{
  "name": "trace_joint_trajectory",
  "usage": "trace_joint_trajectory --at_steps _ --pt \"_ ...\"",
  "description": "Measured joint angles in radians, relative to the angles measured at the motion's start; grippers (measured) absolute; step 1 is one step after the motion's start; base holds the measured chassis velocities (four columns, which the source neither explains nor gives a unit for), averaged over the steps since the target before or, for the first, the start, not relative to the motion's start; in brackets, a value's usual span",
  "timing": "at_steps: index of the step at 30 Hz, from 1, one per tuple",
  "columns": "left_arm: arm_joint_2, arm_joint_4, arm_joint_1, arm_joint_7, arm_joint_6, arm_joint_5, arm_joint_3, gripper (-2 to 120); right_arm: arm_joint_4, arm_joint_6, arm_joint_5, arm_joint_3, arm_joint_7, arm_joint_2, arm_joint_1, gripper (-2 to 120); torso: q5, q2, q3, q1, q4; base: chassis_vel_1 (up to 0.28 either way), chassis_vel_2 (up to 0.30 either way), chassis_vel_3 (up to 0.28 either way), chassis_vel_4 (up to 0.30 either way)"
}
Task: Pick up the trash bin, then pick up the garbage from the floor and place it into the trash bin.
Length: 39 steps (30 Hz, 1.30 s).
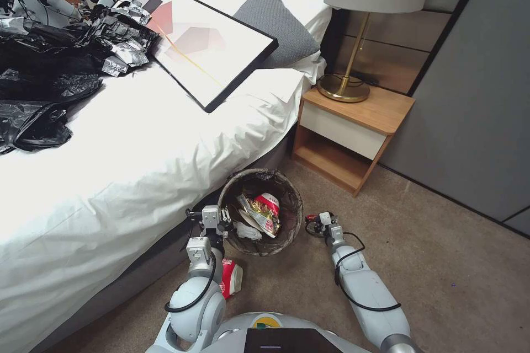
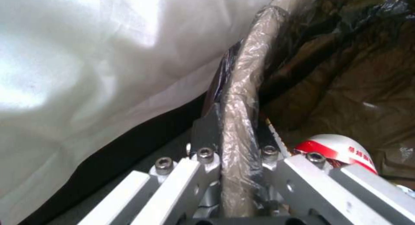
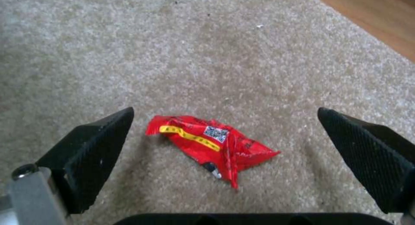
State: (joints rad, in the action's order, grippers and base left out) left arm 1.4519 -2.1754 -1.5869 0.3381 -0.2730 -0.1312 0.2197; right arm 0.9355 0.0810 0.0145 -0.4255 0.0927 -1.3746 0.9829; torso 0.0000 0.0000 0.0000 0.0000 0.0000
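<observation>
left gripper (image 1: pixel 216 219) pinching trash bin (image 1: pixel 290 226) rim at its 9 o'clock | right gripper (image 3: pixel 225 153) spread over red wrapper (image 3: pixel 212 142) on floor (image 3: pixel 173 56), bin's 3 o'clock

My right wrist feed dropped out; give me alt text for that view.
The right gripper hangs open above a crumpled red snack wrapper lying flat on the beige carpet, its black fingers on either side of it, not touching.
</observation>
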Motion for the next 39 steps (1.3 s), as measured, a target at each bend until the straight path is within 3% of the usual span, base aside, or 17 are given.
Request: trace_joint_trajectory --at_steps 39 --pt "0.001 -0.002 0.000 -0.001 0.001 0.002 0.002 3 -0.103 0.049 0.064 -0.002 -0.003 -0.024 -0.036 100 -0.0001 0.000 0.000 0.000 -0.0001 0.000 0.000 0.000 0.000"
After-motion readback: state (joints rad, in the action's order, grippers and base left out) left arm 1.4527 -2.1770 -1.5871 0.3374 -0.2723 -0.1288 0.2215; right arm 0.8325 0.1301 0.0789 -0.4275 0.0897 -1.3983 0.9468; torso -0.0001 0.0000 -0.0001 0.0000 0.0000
